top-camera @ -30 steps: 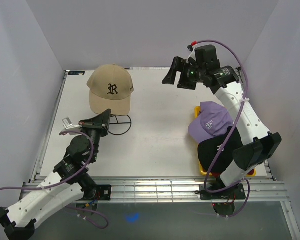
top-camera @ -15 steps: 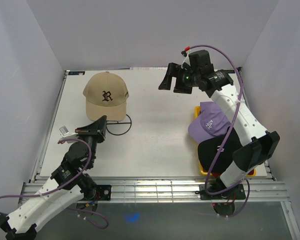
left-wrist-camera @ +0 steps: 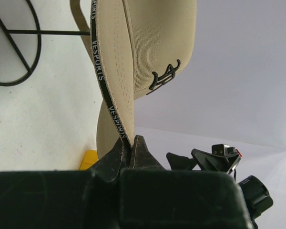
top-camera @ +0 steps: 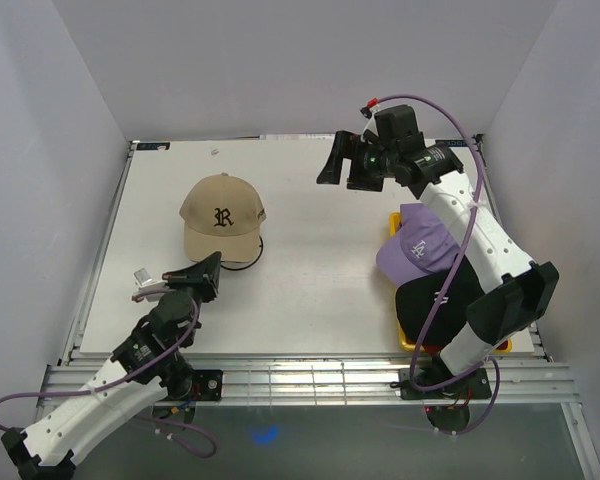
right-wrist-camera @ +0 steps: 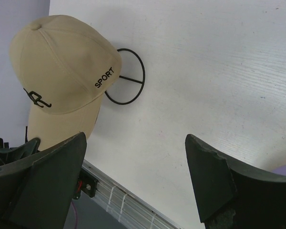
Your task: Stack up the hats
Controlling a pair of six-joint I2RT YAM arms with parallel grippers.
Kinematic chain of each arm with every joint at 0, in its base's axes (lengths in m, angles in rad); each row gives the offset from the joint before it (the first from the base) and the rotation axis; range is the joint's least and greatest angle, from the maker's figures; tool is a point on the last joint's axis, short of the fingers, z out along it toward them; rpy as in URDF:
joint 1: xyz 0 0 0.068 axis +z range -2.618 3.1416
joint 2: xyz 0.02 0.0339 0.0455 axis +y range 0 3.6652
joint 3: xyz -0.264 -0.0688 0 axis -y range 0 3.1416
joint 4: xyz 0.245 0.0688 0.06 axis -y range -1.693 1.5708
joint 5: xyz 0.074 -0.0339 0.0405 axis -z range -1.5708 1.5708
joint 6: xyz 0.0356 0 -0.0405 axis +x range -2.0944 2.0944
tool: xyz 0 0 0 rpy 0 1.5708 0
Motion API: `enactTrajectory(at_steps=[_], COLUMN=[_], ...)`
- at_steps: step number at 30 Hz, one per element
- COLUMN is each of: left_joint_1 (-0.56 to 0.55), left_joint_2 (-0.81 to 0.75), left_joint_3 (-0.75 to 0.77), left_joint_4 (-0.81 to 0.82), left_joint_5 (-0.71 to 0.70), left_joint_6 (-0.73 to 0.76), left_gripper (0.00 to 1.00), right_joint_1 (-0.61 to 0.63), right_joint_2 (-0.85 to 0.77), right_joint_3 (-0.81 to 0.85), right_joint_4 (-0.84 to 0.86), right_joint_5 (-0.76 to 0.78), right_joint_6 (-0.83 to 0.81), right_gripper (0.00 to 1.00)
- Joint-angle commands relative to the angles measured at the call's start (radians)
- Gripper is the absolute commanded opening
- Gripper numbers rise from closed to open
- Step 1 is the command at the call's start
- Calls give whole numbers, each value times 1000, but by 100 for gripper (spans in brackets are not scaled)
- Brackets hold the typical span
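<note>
Contact is at the brim: the left tool (top-camera: pixel 208 268), in the lower left of the top view, is pressed together on the front edge of the curved brim of the tan fabric baseball cap (top-camera: pixel 222 215). In the left wrist view its two dark fingers (left-wrist-camera: pixel 115 151) meet on the brim's edge, beside a black tape printed with white letters that runs along the underside. The tan fabric baseball cap is held left of centre above the white surface (top-camera: pixel 320 260), crown toward the top of the frame and brim toward the bottom. It carries a black embroidered letter on the front and the word SPORT on its side. A thin black wire ring stand (top-camera: pixel 252 248) shows just beside the cap's right edge, partly covered by it; whether the cap rests on the stand cannot be told.

The right tool (top-camera: pixel 342 160) hangs in the upper middle of the top view, its fingers spread wide with nothing between them, well apart from the tan cap.

At the right edge of the surface, a lavender fabric cap with a white logo (top-camera: pixel 417 243) lies on a black fabric cap (top-camera: pixel 435 295). Both sit over a yellow plastic tray (top-camera: pixel 408 344), largely hidden beneath them and the right arm.
</note>
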Motion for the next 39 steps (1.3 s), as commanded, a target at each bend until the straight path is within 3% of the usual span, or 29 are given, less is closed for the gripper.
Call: enactTrajectory(at_steps=[1,13,24,34,39], left_joint_1=[6,6,6,6,6], left_joint_2=[-11,18,80,92,107], left_joint_3=[-7,22,70,101,125], left_joint_4=[-79,-312,-419,-473,-517], left_joint_5=[-31,-31,12,41,72], left_joint_6=[-96,-281,-320,-312,-317], left_gripper=[0,1,44,53,64], right_joint_1=[6,8,9,9,9], right_joint_2=[-40,-43,-48,-54,-58], right_joint_3=[-12,-68,-114,-146,-164], right_joint_4=[37,66,93,119,132], right_joint_5=[10,5,4,-2,-4], right_joint_6=[-22,-24,-21,-13,-9], right_gripper=[89,89,89,89,89])
